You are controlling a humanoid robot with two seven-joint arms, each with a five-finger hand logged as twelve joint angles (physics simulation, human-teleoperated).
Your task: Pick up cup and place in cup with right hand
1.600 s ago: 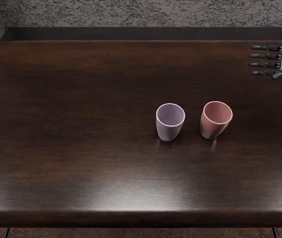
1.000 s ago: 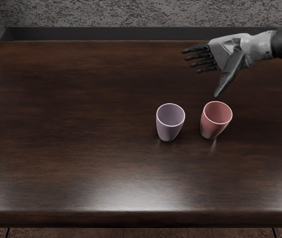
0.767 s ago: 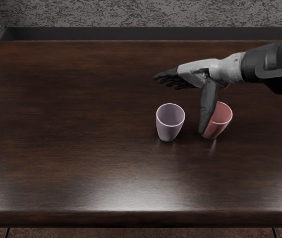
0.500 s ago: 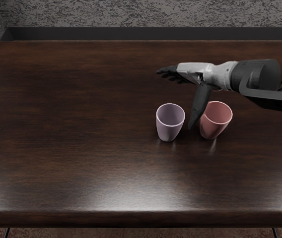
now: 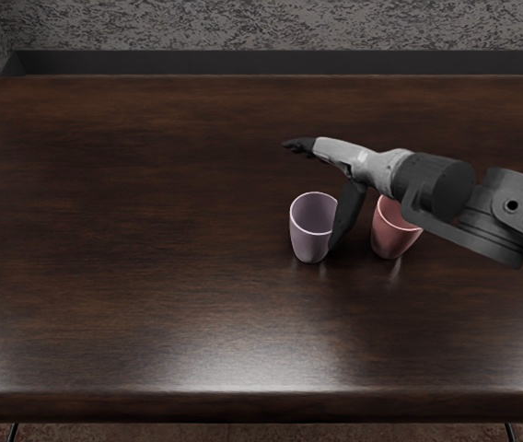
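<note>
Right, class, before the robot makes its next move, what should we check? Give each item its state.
1. Lavender cup and pink cup upright: ok.
2. Cups separate: ok, a gap shows between them.
3. Right hand open for grasping: ok, fingers extended, thumb apart.
4. Thumb clear of the lavender cup: cannot tell; it overlaps the cup's right edge in this view, contact unclear.
5. Lavender cup gripped for lifting: not ok, no fingers close around it.
6. Pink cup's rim fully visible: not ok, the arm covers part.
</note>
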